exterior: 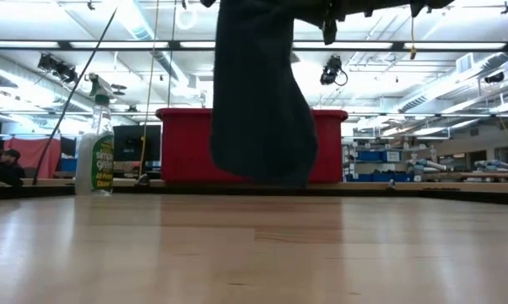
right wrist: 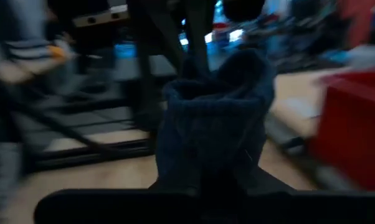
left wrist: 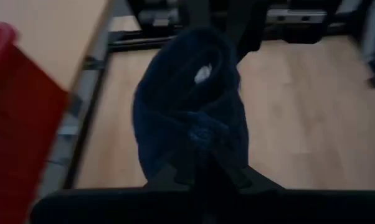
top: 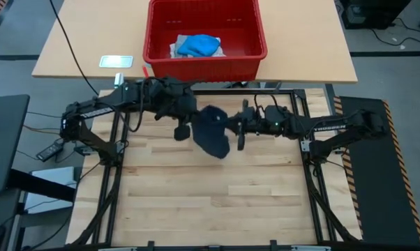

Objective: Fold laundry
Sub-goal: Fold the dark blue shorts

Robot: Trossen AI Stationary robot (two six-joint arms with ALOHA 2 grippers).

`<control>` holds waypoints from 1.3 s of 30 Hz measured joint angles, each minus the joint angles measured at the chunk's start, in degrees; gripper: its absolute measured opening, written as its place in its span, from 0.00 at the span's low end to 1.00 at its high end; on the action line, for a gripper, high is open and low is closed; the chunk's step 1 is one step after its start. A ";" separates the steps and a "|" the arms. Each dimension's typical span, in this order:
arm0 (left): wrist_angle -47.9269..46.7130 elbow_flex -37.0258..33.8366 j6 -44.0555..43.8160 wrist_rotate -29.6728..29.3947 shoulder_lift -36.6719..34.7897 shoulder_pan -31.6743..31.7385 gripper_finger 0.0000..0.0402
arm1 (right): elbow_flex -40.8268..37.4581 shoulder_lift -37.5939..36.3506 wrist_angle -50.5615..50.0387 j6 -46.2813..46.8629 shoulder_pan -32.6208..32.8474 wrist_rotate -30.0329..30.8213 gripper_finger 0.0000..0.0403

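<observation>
Two jaws, mine, both clamped on navy garment (top: pixel 213 132) | hanging clear above table (top: pixel 196 202), near red basket (top: pixel 204 59) | advice: spread edges taut, lower flat.

I am losing the top of the dark navy garment (exterior: pixel 262 101) past the upper edge of the low view, so its hold is not showing there. Both wrist views are blurring; the cloth is covering each tool's fingertips. In the red basket (top: pixel 204 61), the pale garments under the bright blue garment (top: pixel 198 45) are staying mostly hidden.
</observation>
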 joint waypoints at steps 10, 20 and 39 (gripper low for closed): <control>0.64 -1.46 -0.74 0.03 -0.08 3.31 0.05 | 6.83 -0.11 -15.91 -8.68 -1.97 4.34 0.07; 26.91 -34.52 -17.24 2.20 0.07 -9.95 0.05 | -5.74 3.20 -19.81 26.99 8.80 0.77 0.07; 43.51 -42.48 -35.21 1.76 -0.08 -15.01 0.05 | -7.45 6.93 -12.21 48.97 14.03 3.62 0.07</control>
